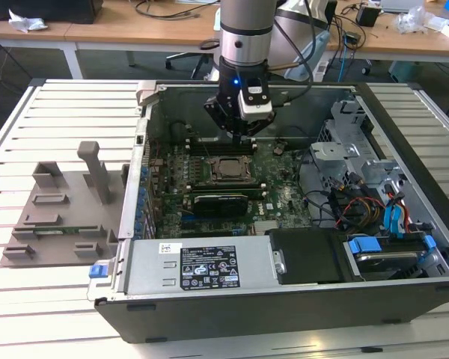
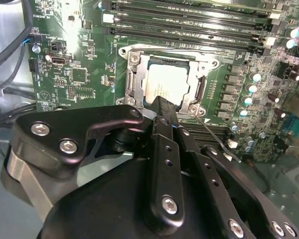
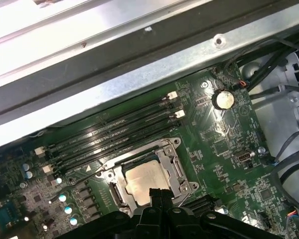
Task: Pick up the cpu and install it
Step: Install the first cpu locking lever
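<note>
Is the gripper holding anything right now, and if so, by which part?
Nothing is held. The gripper is shut and empty, its tip over the edge of the cpu, which lies flat in the socket.

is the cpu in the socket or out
In. The cpu lies flat within the metal socket frame in both wrist views.

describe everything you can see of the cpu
The cpu is a small flat square chip with a pale, silvery metal top that looks matte. It lies flat inside the metal socket frame on the green motherboard, beside the long memory slots. The frame surrounds it on all sides. The gripper sits right above one edge, covering a bit of it; whether it touches the chip cannot be told.
</note>
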### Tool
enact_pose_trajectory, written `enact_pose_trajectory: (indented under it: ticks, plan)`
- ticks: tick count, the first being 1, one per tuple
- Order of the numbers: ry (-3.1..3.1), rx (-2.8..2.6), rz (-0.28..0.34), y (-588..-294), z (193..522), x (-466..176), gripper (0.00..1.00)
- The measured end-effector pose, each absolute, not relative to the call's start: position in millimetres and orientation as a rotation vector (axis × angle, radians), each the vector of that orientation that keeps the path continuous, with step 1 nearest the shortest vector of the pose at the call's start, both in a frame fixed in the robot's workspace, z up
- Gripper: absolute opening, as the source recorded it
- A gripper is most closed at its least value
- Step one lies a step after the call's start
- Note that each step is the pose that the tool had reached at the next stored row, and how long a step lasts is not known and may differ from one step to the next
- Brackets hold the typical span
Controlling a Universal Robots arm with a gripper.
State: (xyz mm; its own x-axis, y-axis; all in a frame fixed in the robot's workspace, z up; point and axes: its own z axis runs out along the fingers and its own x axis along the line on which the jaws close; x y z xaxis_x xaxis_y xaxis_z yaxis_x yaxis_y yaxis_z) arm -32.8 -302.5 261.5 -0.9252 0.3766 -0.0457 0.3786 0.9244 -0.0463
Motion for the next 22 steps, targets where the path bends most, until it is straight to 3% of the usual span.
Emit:
enact_pose_trajectory:
  ticks: [22]
  plan:
    - [3.077, 0.387, -0.080, -302.5, 261.5, -32.8, 0.11]
